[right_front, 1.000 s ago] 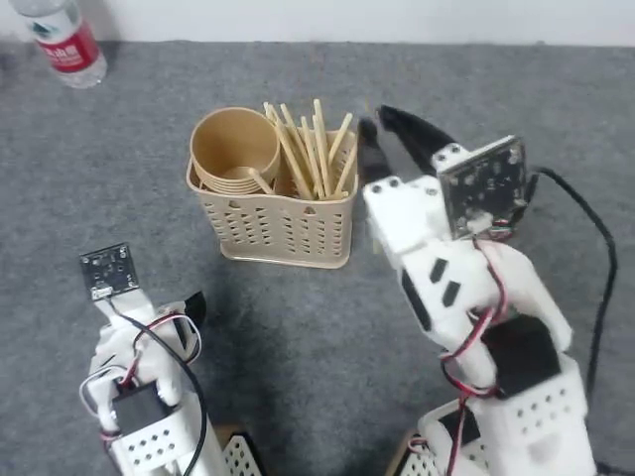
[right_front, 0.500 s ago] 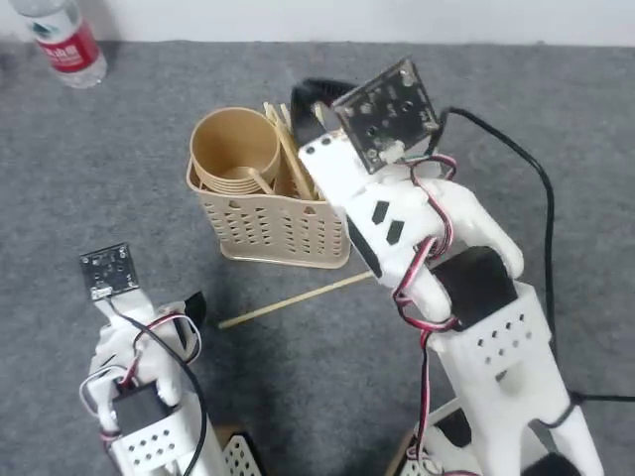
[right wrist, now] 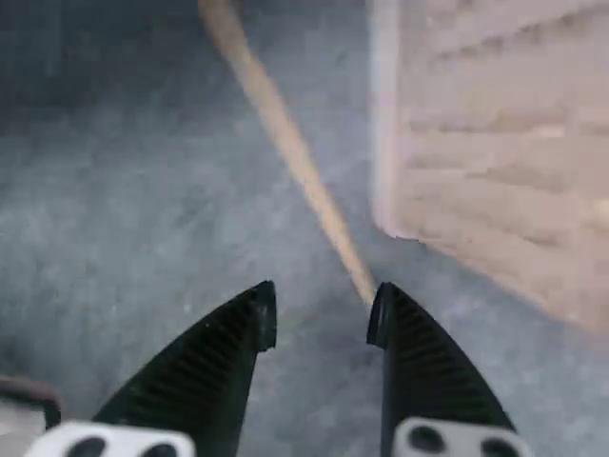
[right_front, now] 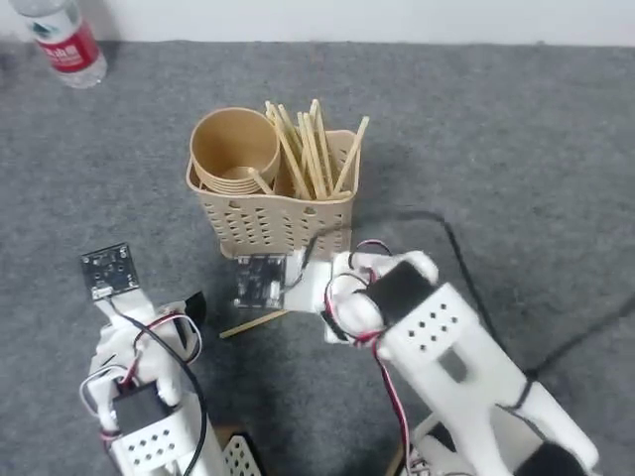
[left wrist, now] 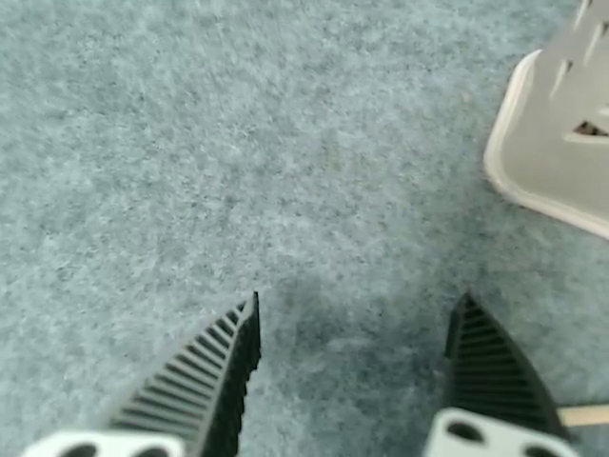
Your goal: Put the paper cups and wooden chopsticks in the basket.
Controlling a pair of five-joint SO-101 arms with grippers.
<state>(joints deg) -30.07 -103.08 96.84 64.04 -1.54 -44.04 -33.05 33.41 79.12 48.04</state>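
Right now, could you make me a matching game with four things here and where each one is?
1 paper cups
2 loose chopstick
3 bottle
4 right gripper

A lying flat on the mat by the basket
B far corner of the mat
C stacked inside the basket
D open, low at the chopstick's end

Pairs: 1-C, 2-A, 3-B, 4-D

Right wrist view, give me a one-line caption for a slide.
Open right gripper at one end of a stray wooden chopstick lying on the grey mat beside the basket.
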